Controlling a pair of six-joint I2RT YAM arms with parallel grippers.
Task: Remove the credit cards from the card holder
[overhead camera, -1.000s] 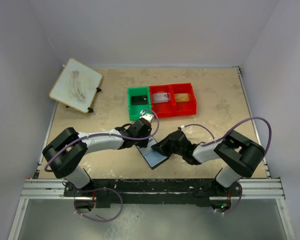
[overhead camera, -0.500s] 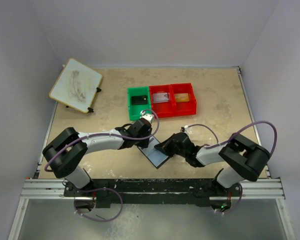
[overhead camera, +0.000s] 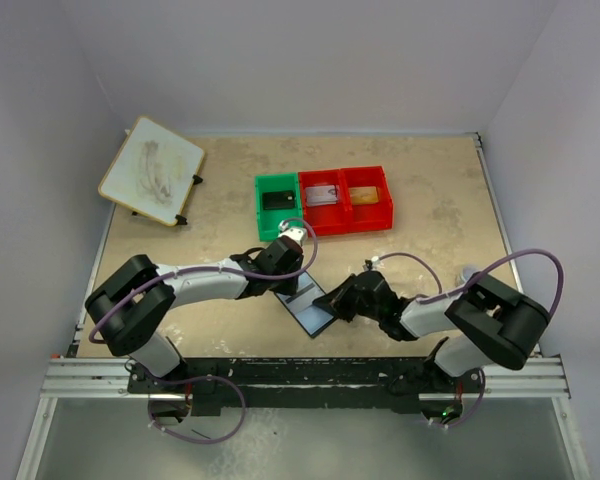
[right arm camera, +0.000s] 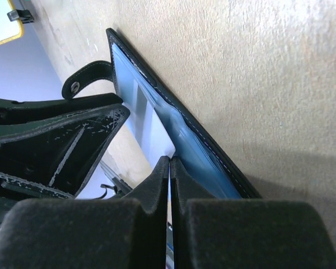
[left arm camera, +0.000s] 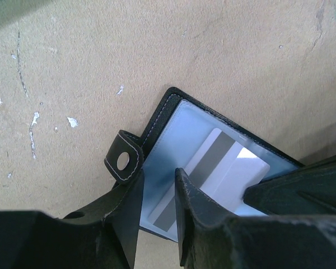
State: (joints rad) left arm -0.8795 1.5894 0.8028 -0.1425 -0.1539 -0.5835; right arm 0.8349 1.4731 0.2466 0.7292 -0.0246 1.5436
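your card holder (overhead camera: pixel 308 305) lies open on the surface (overhead camera: pixel 430 220), front and centre. your left claw (left arm camera: pixel 157 179) stands narrowly parted, tips pressing the holder beside its tab (left arm camera: pixel 123 162); your right claw (right arm camera: pixel 169 162) is pinched tight on the edge of a pale credit card (left arm camera: pixel 224 168).

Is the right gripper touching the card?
Touching. The right wrist view shows the right gripper shut, with the pale edge of the card pinched between its fingers.
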